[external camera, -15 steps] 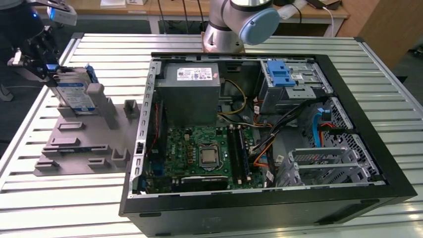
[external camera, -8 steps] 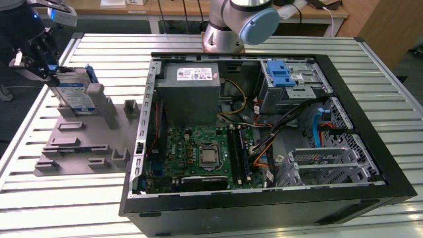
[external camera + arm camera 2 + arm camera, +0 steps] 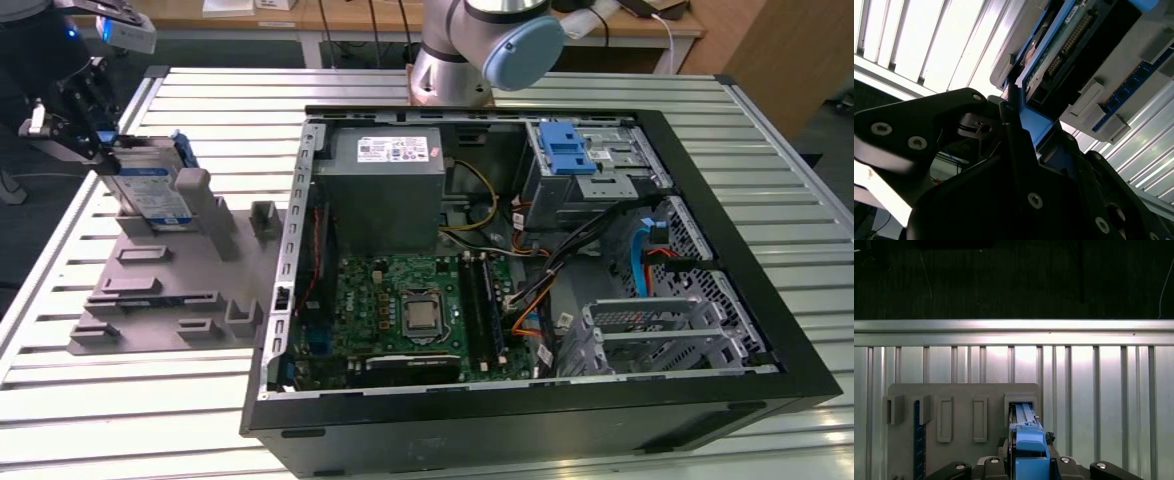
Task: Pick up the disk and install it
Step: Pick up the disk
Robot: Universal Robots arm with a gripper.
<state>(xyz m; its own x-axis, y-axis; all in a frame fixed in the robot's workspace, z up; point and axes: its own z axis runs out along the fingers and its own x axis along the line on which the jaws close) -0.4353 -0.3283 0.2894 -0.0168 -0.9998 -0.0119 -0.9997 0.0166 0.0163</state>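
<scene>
Standing upright, disk (image 3: 152,188) clamped between claw (image 3: 102,152) jaws.

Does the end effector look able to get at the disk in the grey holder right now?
Probably yes. The end effector is right at the disk, which stands upright in the grey holder outside the computer case, and nothing sits between them in either wrist view.

A: Where's the disk (image 3: 150,185)?
B: Upright in a slot of the fixture plate (image 3: 147,290), on the table (image 3: 134,420), exterior view's left. Computer case (image 3: 534,250) sits just beside the plate, exterior view's right.
</scene>
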